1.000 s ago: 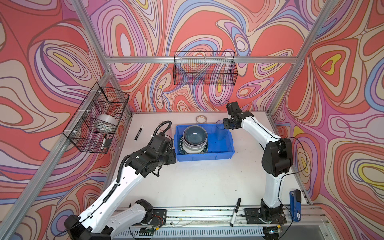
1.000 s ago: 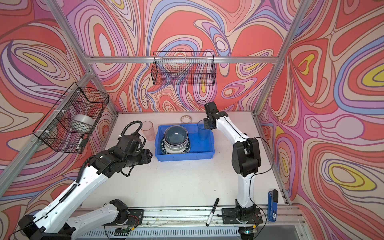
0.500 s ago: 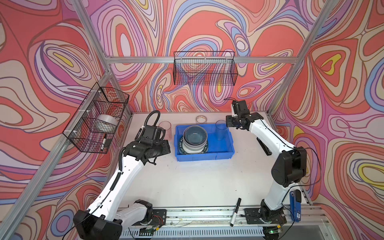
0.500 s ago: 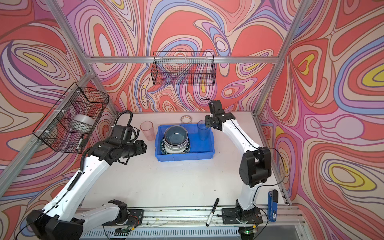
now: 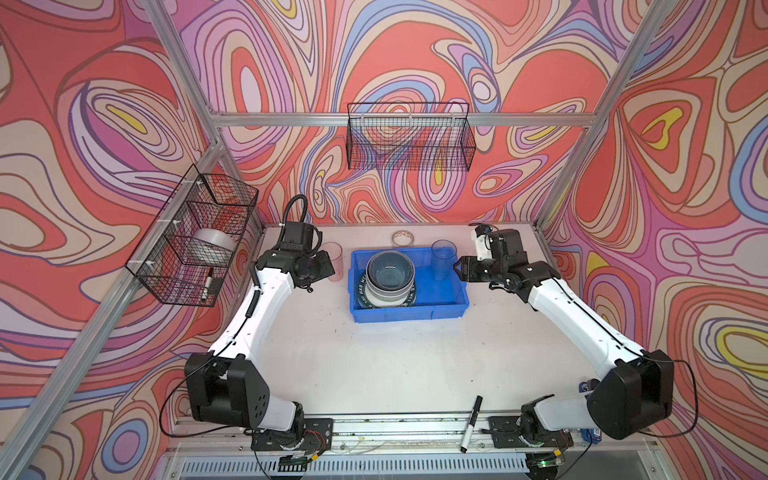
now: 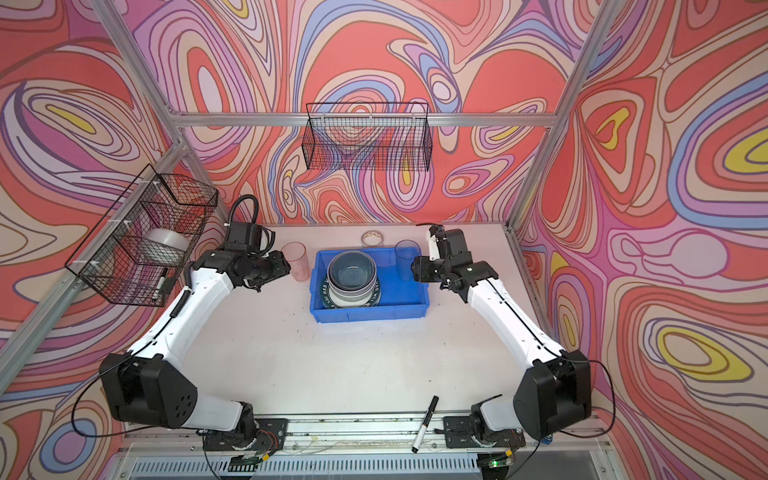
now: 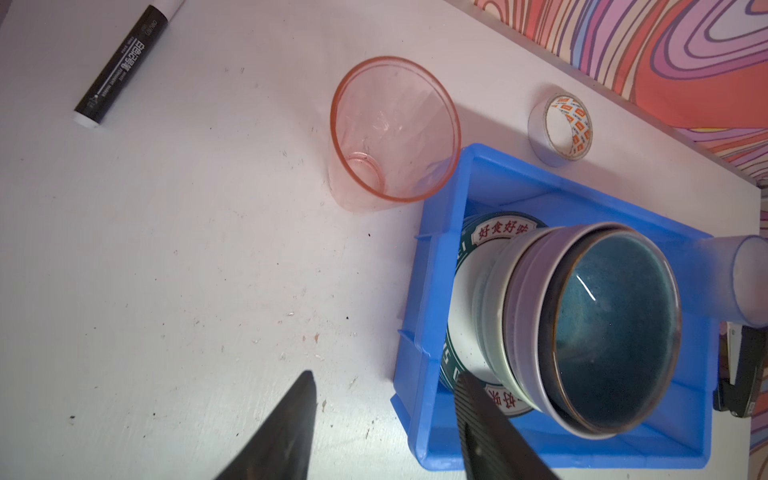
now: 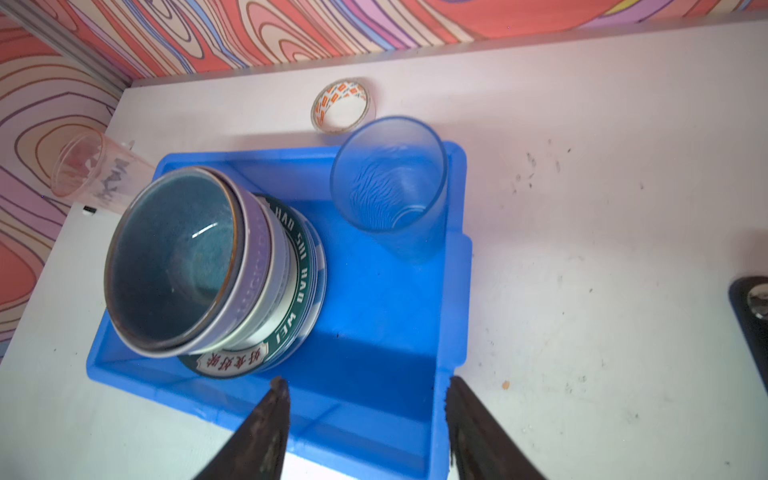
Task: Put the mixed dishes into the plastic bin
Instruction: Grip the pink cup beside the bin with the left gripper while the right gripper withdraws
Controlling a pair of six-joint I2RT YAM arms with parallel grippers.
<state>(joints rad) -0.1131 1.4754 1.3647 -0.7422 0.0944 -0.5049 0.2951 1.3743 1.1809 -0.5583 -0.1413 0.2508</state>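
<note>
The bright blue plastic bin (image 5: 409, 316) (image 6: 370, 314) sits mid-table. Inside it a dark blue bowl tops a nested stack of bowls (image 5: 390, 274) (image 7: 611, 324) (image 8: 174, 266) on lettered-rim plates. A bluish tumbler (image 5: 444, 259) (image 8: 390, 187) stands upright in the bin's back right corner. A pink tumbler (image 5: 334, 259) (image 7: 395, 133) stands on the table left of the bin. My left gripper (image 5: 327, 267) (image 7: 384, 376) is open and empty, short of the pink tumbler. My right gripper (image 5: 459, 268) (image 8: 366, 382) is open and empty over the bin's right wall.
A small tape roll (image 5: 402, 237) (image 7: 561, 129) lies behind the bin. One marker (image 5: 471, 424) lies at the table's front edge, another (image 7: 124, 62) near the left arm. Black wire baskets hang on the left wall (image 5: 195, 245) and the back wall (image 5: 409, 139).
My right gripper has opened wider and risen beside the bluish tumbler standing in the bin. My left gripper has swung back toward the pink tumbler.
</note>
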